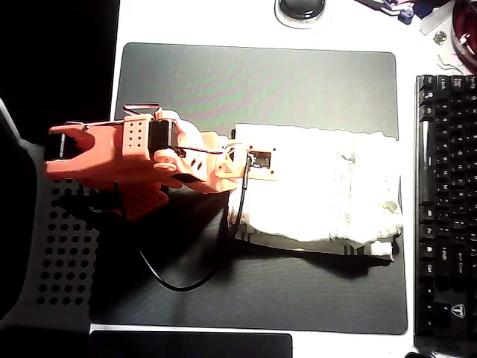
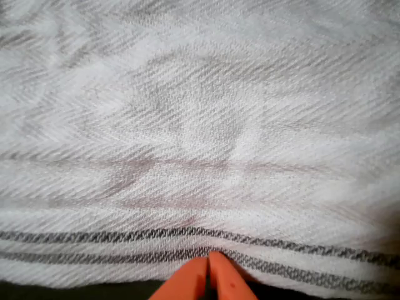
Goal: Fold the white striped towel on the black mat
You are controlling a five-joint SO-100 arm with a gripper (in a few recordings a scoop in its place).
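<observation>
Presently, gripper (image 2: 208, 257): fingertips pressed together at the striped hem, cloth seemingly pinched.
White striped towel (image 1: 320, 190): spread directly ahead, long axis running away from the gripper.
Black mat (image 1: 261, 74): beneath both.

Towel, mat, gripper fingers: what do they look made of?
White striped towel: woven cloth, likely cotton; the wrist view shows a matte herringbone weave, soft creases and dark grey stripes near the edge.
Black mat: looks like a soft desk pad, perhaps fabric-topped; flat, low sheen, rounded corners.
Gripper fingers: orange rigid plastic, probably 3D-printed; matte, same orange as the arm.
</observation>
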